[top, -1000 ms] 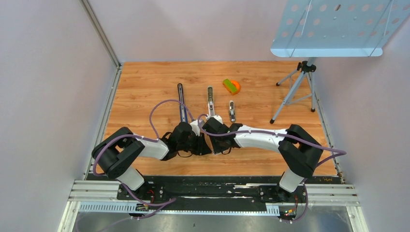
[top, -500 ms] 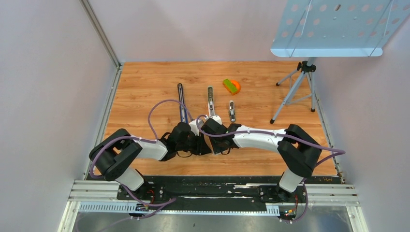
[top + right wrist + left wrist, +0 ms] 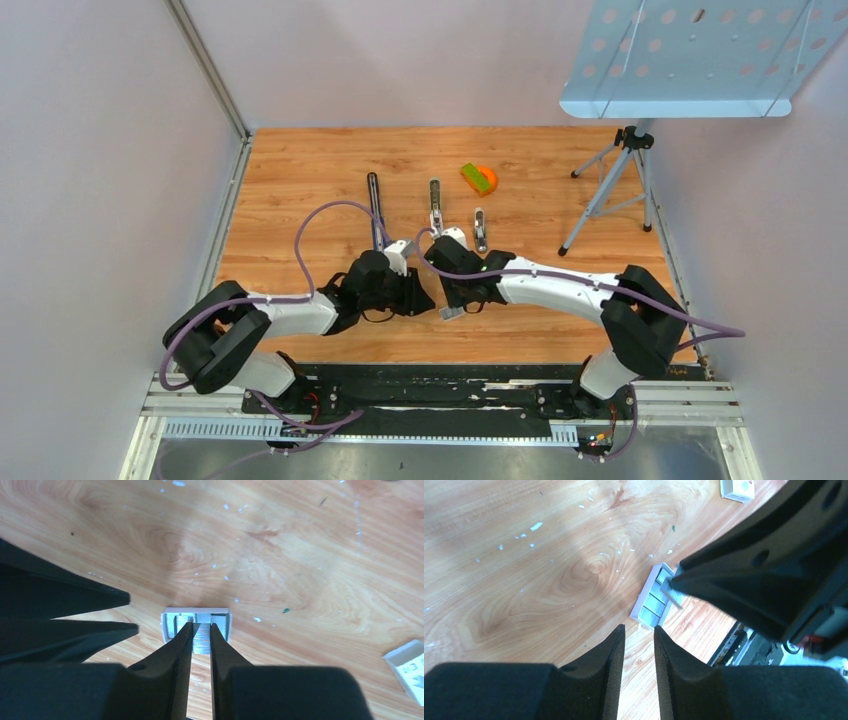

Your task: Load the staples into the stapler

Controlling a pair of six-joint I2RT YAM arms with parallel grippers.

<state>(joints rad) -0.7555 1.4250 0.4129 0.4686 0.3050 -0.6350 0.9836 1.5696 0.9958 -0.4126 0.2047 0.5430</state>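
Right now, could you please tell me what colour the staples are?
The staples are silvery grey and ribbed, seen best in the right wrist view.

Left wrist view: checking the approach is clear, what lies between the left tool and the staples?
The small pale staple tray lies between the left tool and the staples, as the left wrist view shows.

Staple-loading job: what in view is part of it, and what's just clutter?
Job: silvery-grey ribbed block of staples, pinched in the right end effector; small pale staple tray beneath; long black stapler, silver stapler, short grey stapler (which gets loaded, unclear).
Lying about: green-and-orange object; small white box; perforated metal stand on a tripod.
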